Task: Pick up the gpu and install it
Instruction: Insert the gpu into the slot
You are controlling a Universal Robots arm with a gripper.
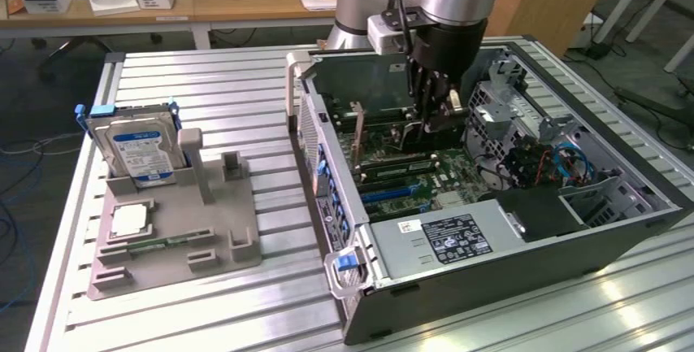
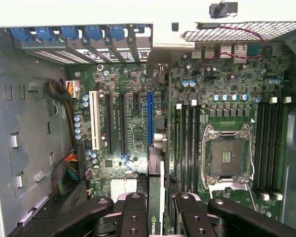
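Observation:
The gpu [image 2: 155,185] shows edge-on in the wrist view as a thin dark card with a green logo, and my gripper [image 2: 157,198] is shut on it between the black fingers [image 2: 133,212]. The card hangs just over the motherboard, roughly in line with the long blue slot [image 2: 150,118]. In the exterior view my gripper [image 1: 428,115] reaches down into the open computer case [image 1: 358,287] over the motherboard [image 1: 418,177]. The fingers hide most of the card there.
On the exterior view's left, a grey holder [image 1: 223,234] carries a silver hard drive [image 1: 136,150] in a blue caddy, a processor chip [image 1: 128,220] and a green memory stick [image 1: 162,245]. Inside the case are the power supply [image 1: 456,238], a drive cage [image 1: 521,145], black slots [image 2: 122,123] and the processor socket [image 2: 227,158].

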